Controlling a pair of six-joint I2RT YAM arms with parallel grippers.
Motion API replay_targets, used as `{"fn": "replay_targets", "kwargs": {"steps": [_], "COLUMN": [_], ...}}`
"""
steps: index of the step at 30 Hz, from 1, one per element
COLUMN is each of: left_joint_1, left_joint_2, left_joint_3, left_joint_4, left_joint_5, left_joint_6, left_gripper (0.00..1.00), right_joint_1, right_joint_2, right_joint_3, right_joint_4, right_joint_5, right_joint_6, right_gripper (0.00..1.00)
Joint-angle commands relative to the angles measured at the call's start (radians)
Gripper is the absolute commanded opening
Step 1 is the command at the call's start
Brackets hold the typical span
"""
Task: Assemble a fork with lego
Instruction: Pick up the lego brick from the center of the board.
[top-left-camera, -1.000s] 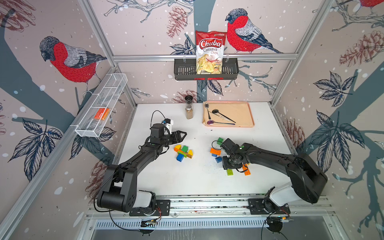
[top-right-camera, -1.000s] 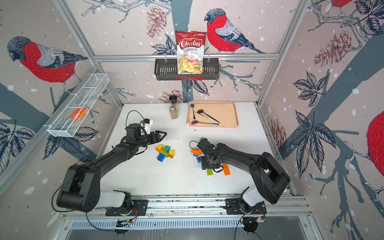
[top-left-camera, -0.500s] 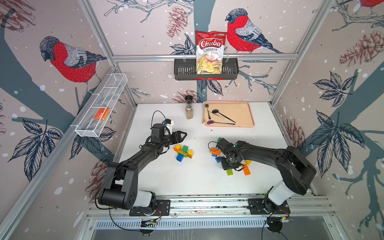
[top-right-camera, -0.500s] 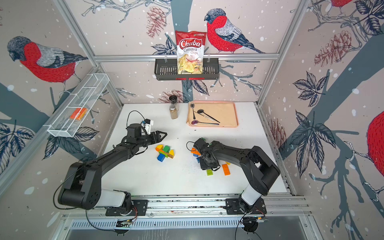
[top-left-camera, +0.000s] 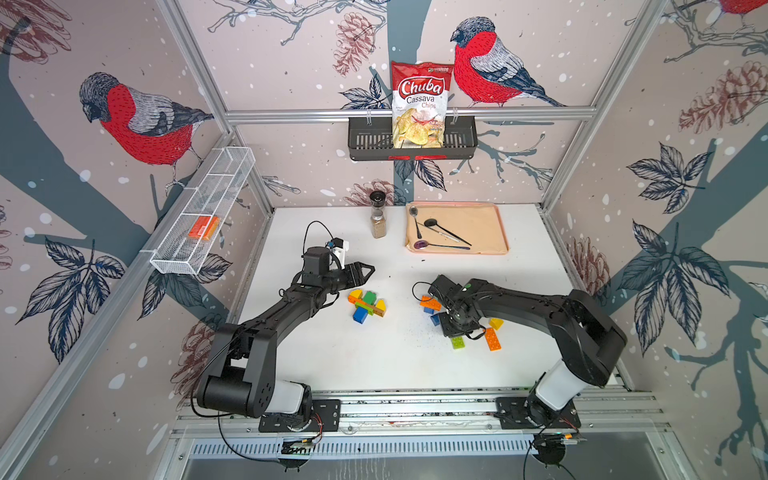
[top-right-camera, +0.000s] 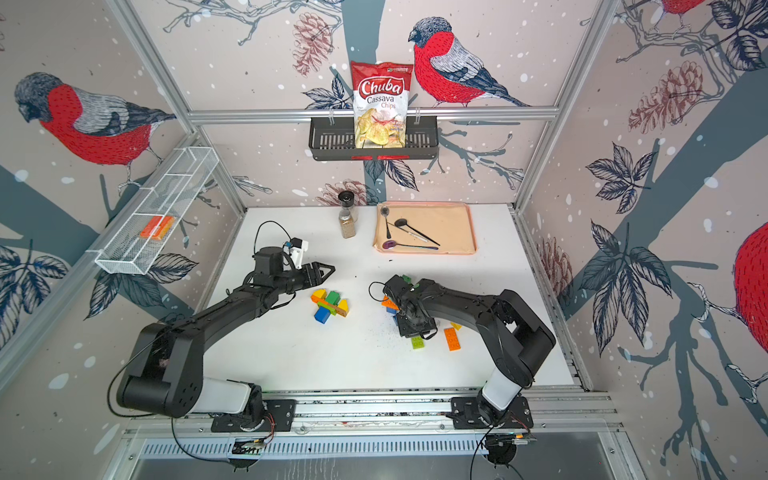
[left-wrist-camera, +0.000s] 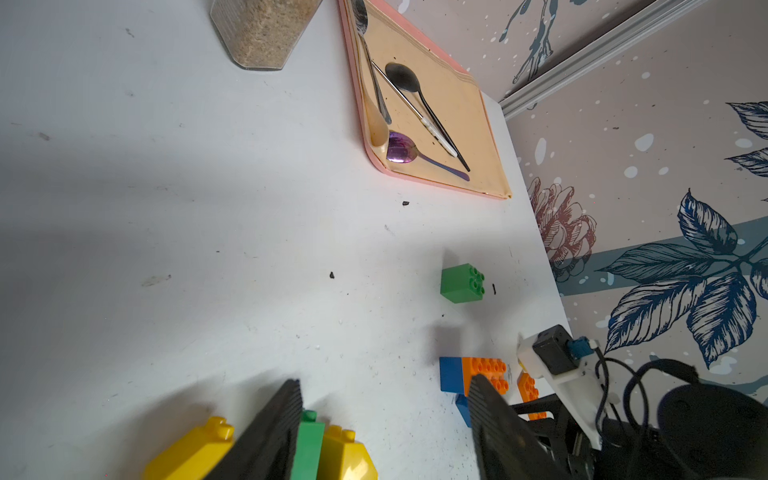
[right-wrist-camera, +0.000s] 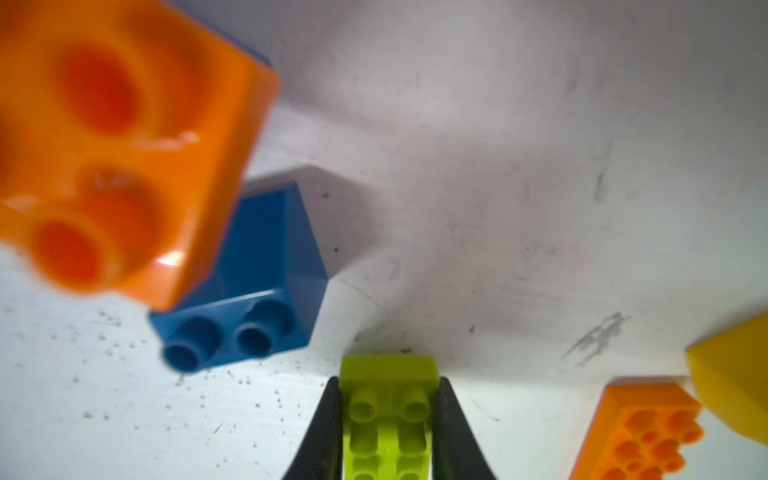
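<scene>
My right jaws pinch the lime brick (right-wrist-camera: 388, 415) right of the bench's (top-left-camera: 374, 357) middle, toward its front edge, with an orange brick (top-left-camera: 492, 338) just beside it. Farther in, my left jaws hang open by the brick cluster (top-left-camera: 368, 305), mid-bench.

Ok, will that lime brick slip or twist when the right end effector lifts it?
Probably stiff: the lime brick looks like hard moulded plastic. It might pivot, since the right end effector pinches only its smooth sides. Likely light, being small.
</scene>
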Motion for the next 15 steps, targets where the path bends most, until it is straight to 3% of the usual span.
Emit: {"fn": "replay_targets", "kwargs": {"steps": [1,8,14,15], "left_joint_1": [-0.011,-0.061,-0.102,-0.106], "left_joint_2": [0.01,0.032,0.074,0.083], "left_joint_3": [0.028,0.078,0.124,0.133], "left_joint_4": [-0.036,-0.108,-0.155,-0.163], "left_joint_5": [0.029,0.002,-0.01,-0.011], "left_joint_6": [0.028,0.034,0.019,0.018], "left_gripper": [0.63,0.4,0.01,0.0], "right_joint_1": [-0.012,-0.054,-0.075,-0.087], "right_joint_2": [-0.051,-0.184,-0.163,-0.17], "right_joint_3": [0.038,0.117,0.196,0.196], "right_joint_4": [-0.011,-0.012,-0.075,-0.05], "right_joint_5": [0.057,0.05,0.162,0.136], "right_joint_6": [-0.097,-0.353,-0.496,-0.514], "right_gripper": [0.12,0.04,0.0,0.0]}}
